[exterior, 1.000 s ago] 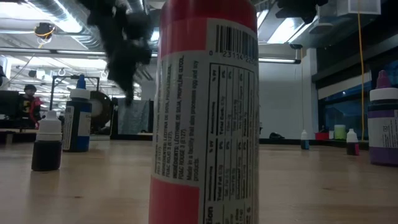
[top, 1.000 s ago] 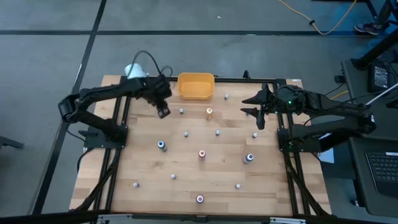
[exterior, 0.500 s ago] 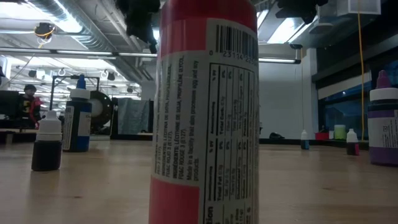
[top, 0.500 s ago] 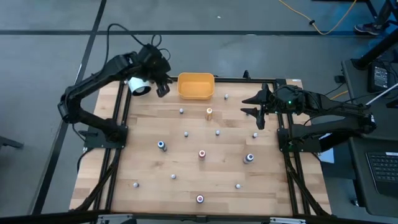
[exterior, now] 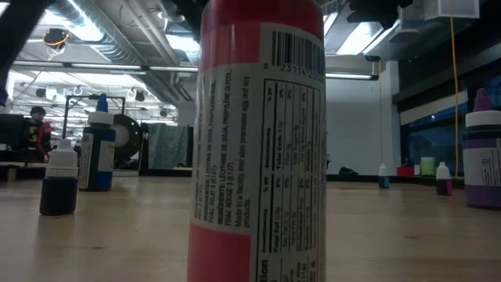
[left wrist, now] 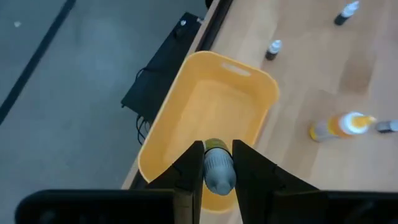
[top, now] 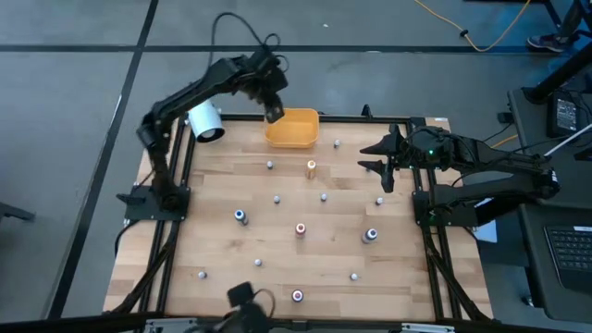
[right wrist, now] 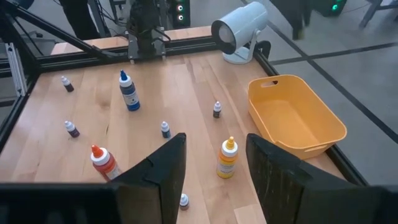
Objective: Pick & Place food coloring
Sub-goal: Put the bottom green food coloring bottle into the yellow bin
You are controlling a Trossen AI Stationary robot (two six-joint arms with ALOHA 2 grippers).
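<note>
Left gripper (left wrist: 217,163) holding a small dropper bottle (left wrist: 218,169).
Fingers pinch it directly above the yellow bin (left wrist: 186,127).

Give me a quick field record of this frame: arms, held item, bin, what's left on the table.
left end effector: shut on a small bottle, above the yellow bin
right end effector: open, holding nothing, waiting at the table's right edge
bin contents: none visible
bottles on table: scattered, upright, including an orange-yellow bottle near the bin
other: white cylinder at the far left corner
</note>
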